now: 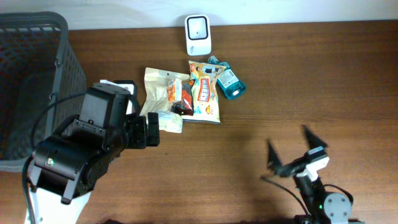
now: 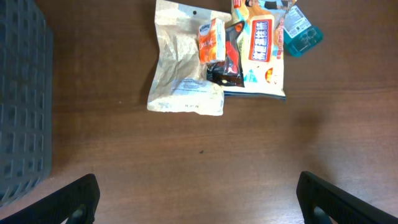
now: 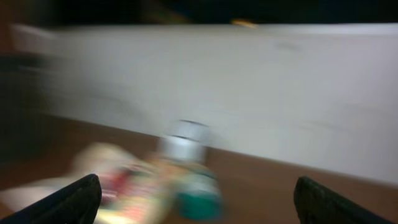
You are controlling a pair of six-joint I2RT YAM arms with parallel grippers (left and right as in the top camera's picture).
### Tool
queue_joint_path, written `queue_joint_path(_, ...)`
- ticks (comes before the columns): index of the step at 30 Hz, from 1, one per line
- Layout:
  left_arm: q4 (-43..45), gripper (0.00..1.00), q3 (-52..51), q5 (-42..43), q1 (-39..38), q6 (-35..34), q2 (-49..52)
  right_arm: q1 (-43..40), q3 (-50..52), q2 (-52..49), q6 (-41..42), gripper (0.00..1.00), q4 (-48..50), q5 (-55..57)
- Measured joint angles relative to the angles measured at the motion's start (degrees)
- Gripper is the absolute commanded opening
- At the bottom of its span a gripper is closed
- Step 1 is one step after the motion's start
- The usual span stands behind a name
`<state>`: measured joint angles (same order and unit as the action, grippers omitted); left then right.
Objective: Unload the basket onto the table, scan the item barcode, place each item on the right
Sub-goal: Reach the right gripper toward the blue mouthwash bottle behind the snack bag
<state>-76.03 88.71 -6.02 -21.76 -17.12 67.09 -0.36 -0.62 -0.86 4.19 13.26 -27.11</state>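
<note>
L tool [image 1: 153, 129], R tool [image 1: 290, 148] wide; L high above table.

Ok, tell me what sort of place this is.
Likely a mock shop checkout: a white scanner at the far edge of the table, snack packets and a blue bottle piled before it, and a dark mesh basket on the left.

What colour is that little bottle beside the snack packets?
Teal; the small plastic bottle shows best overhead.
</note>
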Motion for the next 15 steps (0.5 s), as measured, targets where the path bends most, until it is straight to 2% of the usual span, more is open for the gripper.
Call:
queue_joint_path(3,0.0,0.99,0.0,0.0,0.0,0.0,0.0,0.04,0.02,-0.04,6.67,0.98,12.13,-11.82)
queue_joint_path(7,0.0,0.99,-0.02,0.0,0.0,0.0,0.0,0.04,-0.26,0.09,13.62,0.98,28.85,-15.87)
queue_joint_path(8,0.04,0.99,-0.02,0.0,0.0,0.0,0.0,0.04,-0.85,0.09,14.99,0.99,29.64,-15.13)
queue_joint_path(11,0.02,0.99,-0.02,0.0,0.0,0.0,0.0,0.04,-4.79,-0.13,16.57,0.98,24.35,-12.0)
queue_joint_path(14,0.02,0.99,-0.02,0.0,0.0,0.0,0.0,0.04,-14.73,-2.89,14.6,0.99,10.01,-10.45)
queue_joint_path(15,0.04,0.99,-0.02,0.02,0.0,0.0,0.0,0.04,-20.48,-5.05,12.94,0.98,1.99,-10.19)
